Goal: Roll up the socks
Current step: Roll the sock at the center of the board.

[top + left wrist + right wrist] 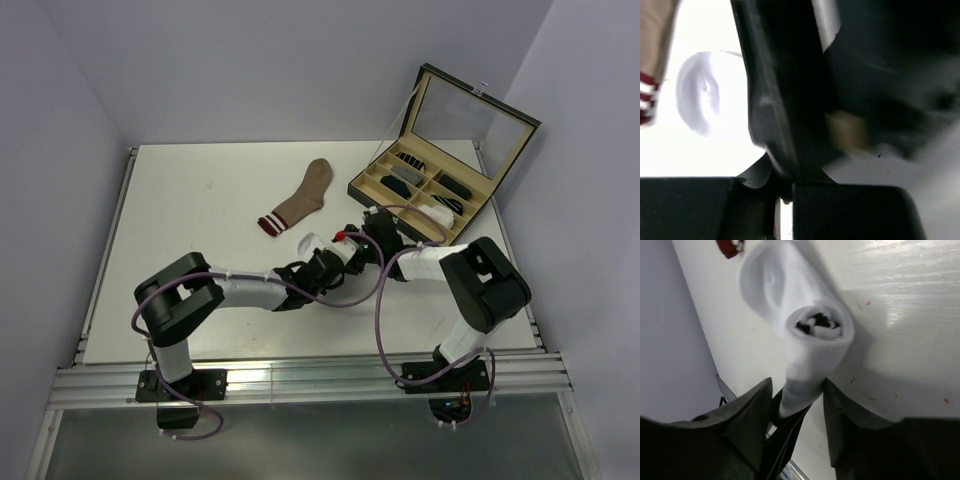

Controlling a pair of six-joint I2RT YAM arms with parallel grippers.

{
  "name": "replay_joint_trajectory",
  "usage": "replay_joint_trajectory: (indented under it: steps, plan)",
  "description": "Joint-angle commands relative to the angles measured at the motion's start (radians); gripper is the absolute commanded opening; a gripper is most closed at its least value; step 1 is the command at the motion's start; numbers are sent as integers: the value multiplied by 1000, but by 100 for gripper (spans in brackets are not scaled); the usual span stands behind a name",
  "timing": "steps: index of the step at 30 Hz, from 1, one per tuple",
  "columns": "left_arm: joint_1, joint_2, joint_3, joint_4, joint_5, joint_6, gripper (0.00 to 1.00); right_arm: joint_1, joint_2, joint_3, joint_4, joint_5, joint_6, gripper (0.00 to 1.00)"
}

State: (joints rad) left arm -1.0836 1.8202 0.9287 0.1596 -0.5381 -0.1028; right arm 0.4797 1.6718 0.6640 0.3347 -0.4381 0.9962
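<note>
Both arms fold inward from the near edge of the desk (180, 220) and meet at its middle over the white sock (815, 340). The left gripper (322, 262) noses in from the left, elbow low. Its wrist view is too blurred to tell whether it is pressed together or pinching cloth. The right gripper (797, 386), reaching leftward, stands spread, its fingers flanking the near end of the sock's roll. The part-made roll runs straight away from that gripper, with dark stripes showing in its open end. Beyond, the tan-brown sock (305, 195) lies flat and unrolled, well apart. The next tuck likely falls to the right arm.
</note>
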Motion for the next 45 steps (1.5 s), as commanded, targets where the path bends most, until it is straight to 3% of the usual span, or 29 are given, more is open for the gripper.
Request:
replay_joint_trajectory:
  steps: [1,7,20,29,45]
  plan:
    - [65,-59,-10,-40,306,-95,0,-18,-83,-4,23,-34,-54,55]
    - [191,-58,54,-130,564,-178,0,-69,-139,-52,66,-22,-57,68]
    - [359,76,170,-192,883,-275,0,-99,-78,-208,355,22,68,72]
    - [432,126,176,-187,952,-339,0,-102,38,-268,595,67,176,72]
    - [488,191,137,-169,1026,-455,1,-99,158,-169,543,42,138,71]
